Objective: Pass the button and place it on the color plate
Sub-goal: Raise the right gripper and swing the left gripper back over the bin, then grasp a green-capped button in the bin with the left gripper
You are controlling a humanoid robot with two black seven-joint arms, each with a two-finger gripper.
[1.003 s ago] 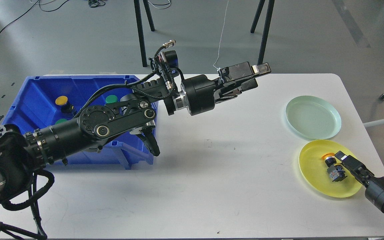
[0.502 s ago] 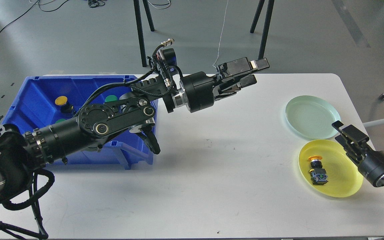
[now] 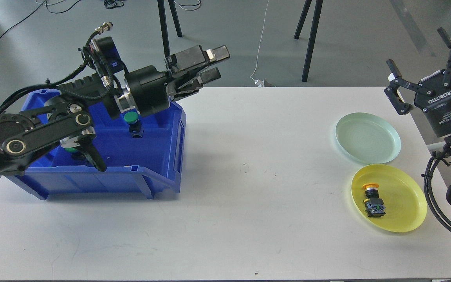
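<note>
An orange-capped button (image 3: 372, 197) lies on its side on the yellow plate (image 3: 403, 196) at the right front. A pale green plate (image 3: 367, 137) lies empty behind it. My right gripper (image 3: 425, 58) is open and empty, raised at the right edge above the table's far corner. My left gripper (image 3: 214, 63) is open and empty above the far right corner of the blue bin (image 3: 104, 176). A green-capped button (image 3: 132, 122) stands in the bin below the left wrist. Another green cap (image 3: 69, 149) shows partly behind the left arm.
The white table (image 3: 241, 196) spans the view, with the bin at its left end and both plates at its right. Black stand legs (image 3: 307, 39) and cables are on the floor beyond the far edge.
My right gripper left the button on the yellow plate and rose up and back to the right edge. My left arm swung left, back over the blue bin.
</note>
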